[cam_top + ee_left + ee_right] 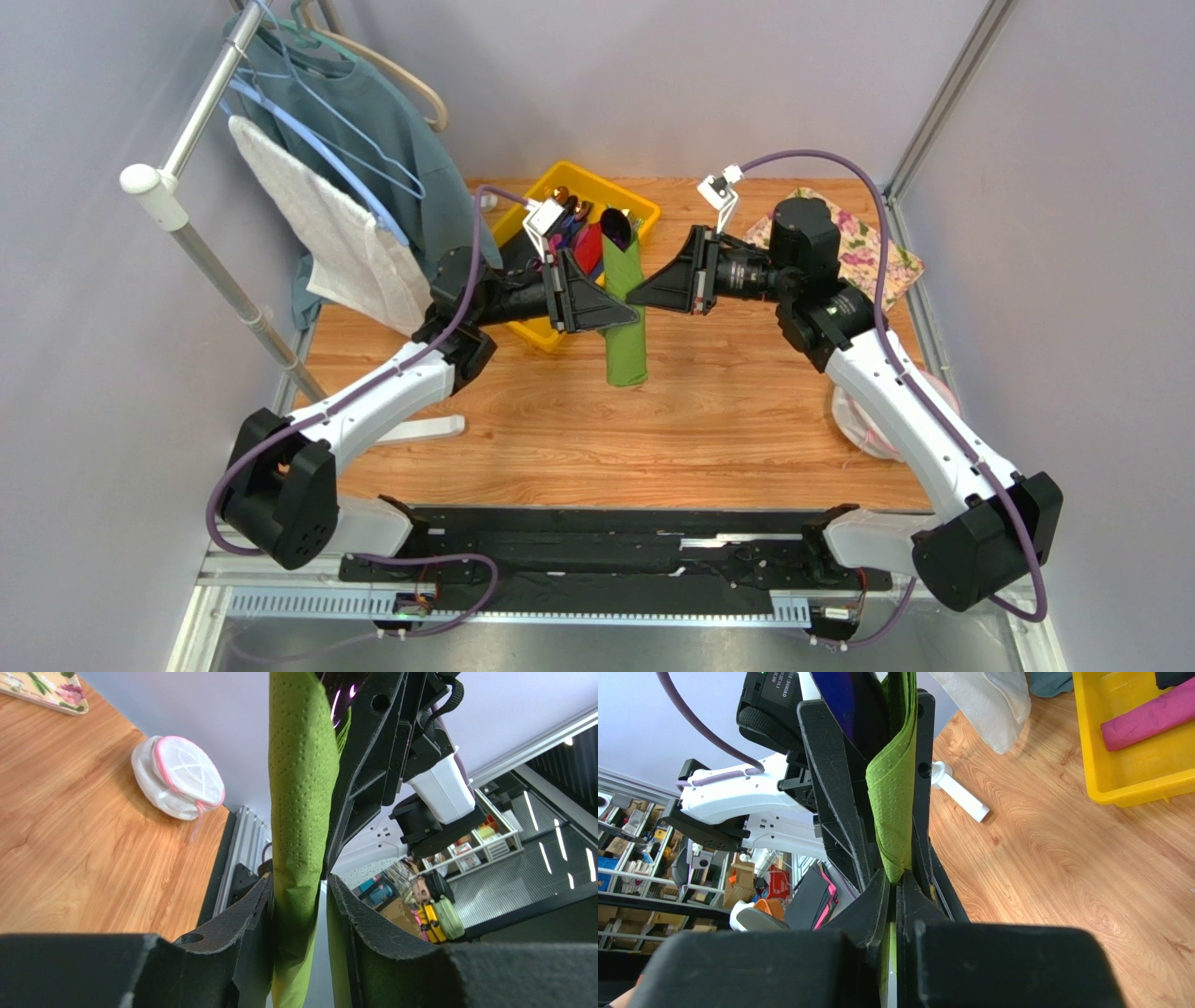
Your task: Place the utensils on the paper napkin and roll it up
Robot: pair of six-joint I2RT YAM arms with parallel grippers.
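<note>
Wood surface, yellow bin at back. Rolled green paper napkin held up off surface. Right tool pinching it, left tool partly open around it. Purple utensil tucked inside roll.

The napkin is bright green with a fine dotted emboss. A deep purple utensil shows at its top. The left gripper and right gripper on it are matt black. Behind the napkin, the bin is yellow, with a magenta piece inside. Right of the napkin are a cream mat with pink flowers and a white pouch trimmed in pink. The table is orange-brown wood grain.
</note>
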